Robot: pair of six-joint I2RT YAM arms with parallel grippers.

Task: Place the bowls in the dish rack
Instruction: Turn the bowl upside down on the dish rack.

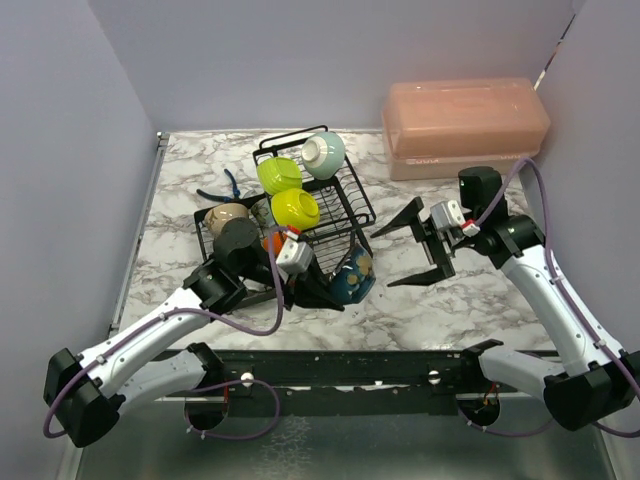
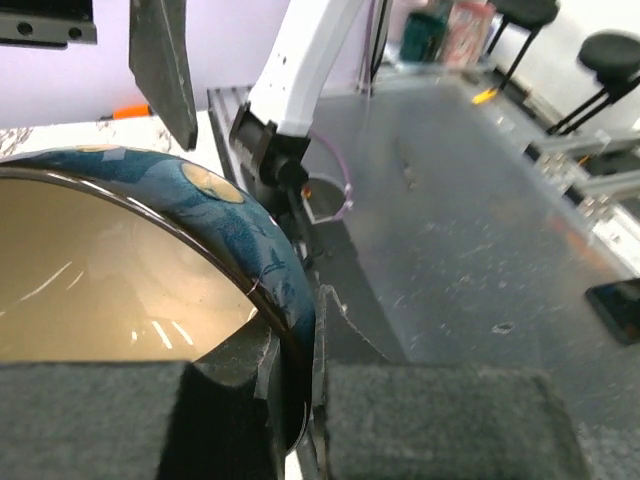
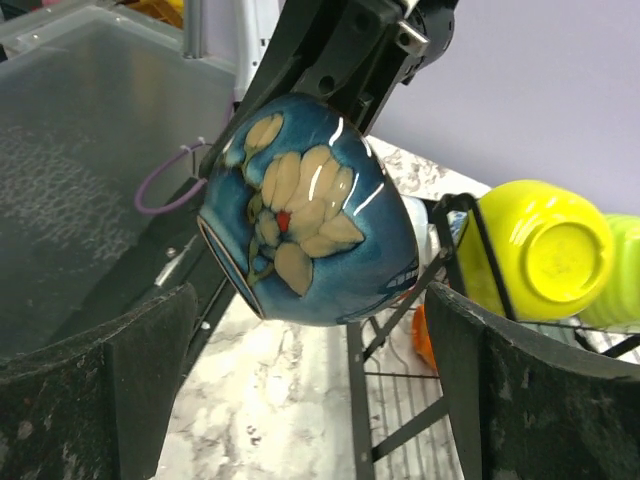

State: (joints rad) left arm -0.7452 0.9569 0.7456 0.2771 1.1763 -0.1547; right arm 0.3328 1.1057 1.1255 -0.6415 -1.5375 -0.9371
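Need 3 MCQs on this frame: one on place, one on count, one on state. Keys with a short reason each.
1. Where is the pink lidded box?
A) back right corner of the table
B) front left corner
C) centre front

2. How many yellow-green bowls sit in the dish rack?
A) none
B) two
C) four

3. What is the left gripper doing?
A) open and empty
B) shut on the blue floral bowl
C) shut on a rack wire

Key: 1 A, it sits by the back wall, beyond the right arm. 2 B, the top view shows two side by side. 3 B, the left wrist view shows its fingers clamped on the bowl's rim.
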